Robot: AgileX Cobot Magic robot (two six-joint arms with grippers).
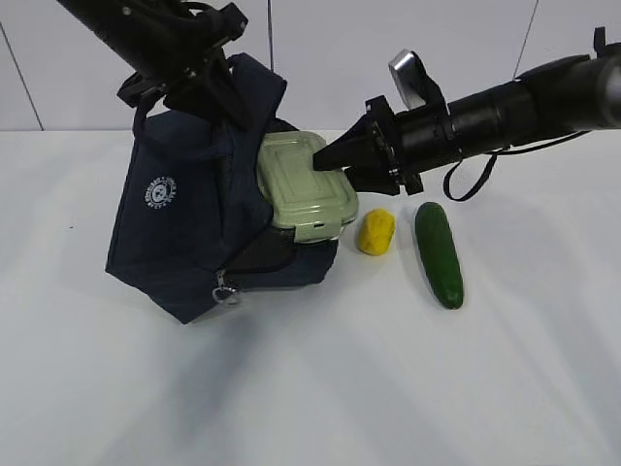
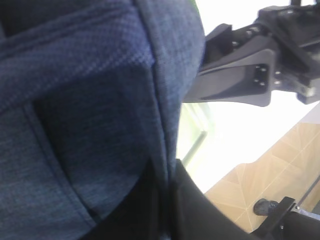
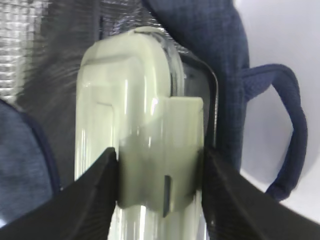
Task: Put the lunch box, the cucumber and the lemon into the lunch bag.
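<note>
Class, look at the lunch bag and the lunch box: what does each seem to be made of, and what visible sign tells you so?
Lunch bag: woven navy fabric, matte; the weave shows close up, and it sags and folds. Its lining looks like silvery foil with a fine grid, probably insulating.
Lunch box: likely plastic lid, pale green and glossy with highlights; the body looks clear, glass or plastic, hard to tell.

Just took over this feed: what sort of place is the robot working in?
Probably a lab or test bench, not a kitchen: a bare white table, a plain pale panelled wall behind it, and a wood-patterned floor in the left wrist view.
</note>
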